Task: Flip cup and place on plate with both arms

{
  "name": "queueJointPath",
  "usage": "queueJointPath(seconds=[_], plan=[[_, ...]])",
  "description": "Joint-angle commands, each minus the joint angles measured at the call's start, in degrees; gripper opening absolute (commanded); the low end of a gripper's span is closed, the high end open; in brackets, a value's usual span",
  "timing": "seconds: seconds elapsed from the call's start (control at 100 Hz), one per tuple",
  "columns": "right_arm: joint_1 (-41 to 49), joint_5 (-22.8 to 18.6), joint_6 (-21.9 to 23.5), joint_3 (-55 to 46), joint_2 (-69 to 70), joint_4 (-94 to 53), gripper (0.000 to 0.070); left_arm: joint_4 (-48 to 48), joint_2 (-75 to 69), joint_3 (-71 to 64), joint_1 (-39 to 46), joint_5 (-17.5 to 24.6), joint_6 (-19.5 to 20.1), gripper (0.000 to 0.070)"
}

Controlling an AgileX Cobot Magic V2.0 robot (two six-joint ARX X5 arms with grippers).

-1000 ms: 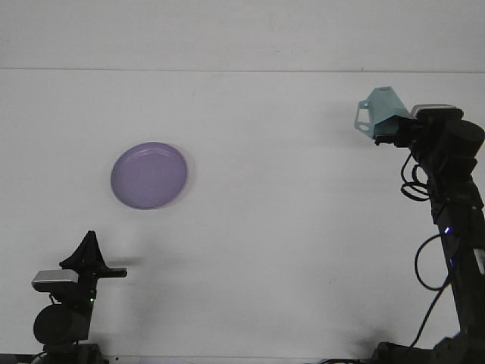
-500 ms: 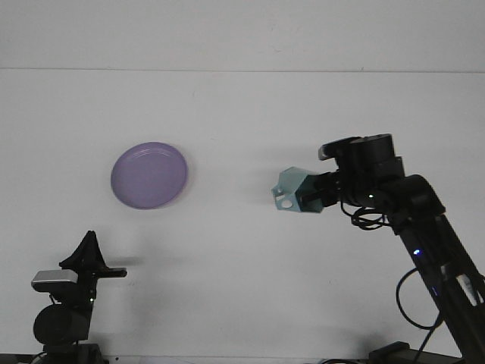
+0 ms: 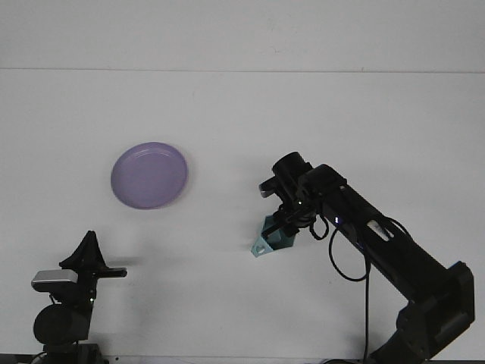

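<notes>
A teal cup (image 3: 270, 240) hangs low over the white table right of centre, its handle at the lower left. My right gripper (image 3: 283, 231) comes down on it from above and is shut on it; the gripper hides part of the cup. The purple plate (image 3: 149, 175) lies flat on the table at the left, well apart from the cup. My left gripper (image 3: 89, 255) rests at the bottom left near the table's front edge, pointing up, with nothing in it; its fingers appear closed together.
The right arm (image 3: 379, 250) stretches diagonally from the bottom right corner toward the table's middle, with cables looping beside it. The white table (image 3: 242, 136) ends at a back edge near the top of the view.
The right arm has swung the cup from the far right, across and downward, to a spot low over the table right of centre. The left arm and plate have not moved.
</notes>
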Motion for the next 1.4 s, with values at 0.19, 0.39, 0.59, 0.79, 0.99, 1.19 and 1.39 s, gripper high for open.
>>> queueJointPath(seconds=[0.19,0.39,0.59,0.79,0.99,1.19,1.39], plan=[[0.4,-0.1,-3.0,1.8,2.4,0.3,0.0008,0.8,-0.1,-0.7,0.0,0.2,-0.2,0.0014],[0.4,-0.1,-4.4,1.9,2.4,-0.9,0.0235,0.7,-0.1,-0.7,0.0,0.2,-0.2,0.0014],[-0.7,-0.2,-5.6,3.9,0.9,-2.6,0.0329,0.8,-0.1,-0.6,0.0,0.2,-1.0,0.0015],[-3.7,-0.2,-5.2,4.5,-7.8,0.3,0.0327,0.9,-0.1,0.4,0.0,0.2,-7.5,0.0012],[-8.9,-1.4,-5.1,-1.5,-21.6,10.8,0.0096,0.6,0.1,5.4,0.0,4.9,-10.7,0.0013],[-15.8,-2.1,-2.1,-25.2,-42.2,33.5,0.0,-4.0,5.4,14.9,-0.2,11.7,-10.6,0.0013],[-20.5,-3.7,-1.9,-42.9,-58.3,46.9,0.0,-10.0,20.3,28.2,-0.8,20.8,-10.2,0.0013]])
